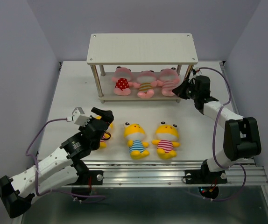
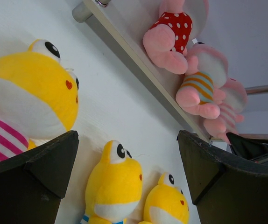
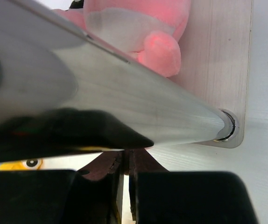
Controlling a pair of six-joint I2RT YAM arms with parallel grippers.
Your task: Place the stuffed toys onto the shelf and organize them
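Left gripper (image 2: 127, 154) stands fully open, empty, over leftmost yellow toy (image 2: 26, 88): soft, light, best pinched at the torso. Right gripper (image 3: 127, 161) is closed, holding nothing.

Shelf (image 1: 142, 46) — pale whitewashed wood boards, silvery legs. Left pink toy (image 1: 121, 84): red shirt, white dots. Middle pink toy (image 1: 145, 87): orange-brown stripes. Right pink toy (image 1: 168, 84): pink-white stripes. Middle yellow toy (image 1: 136, 139) — blue-white stripes. Right yellow toy (image 1: 165, 139): pink-white stripes. Leftmost yellow toy (image 2: 26, 84): pink-white stripes too. Table (image 1: 68, 102) white.
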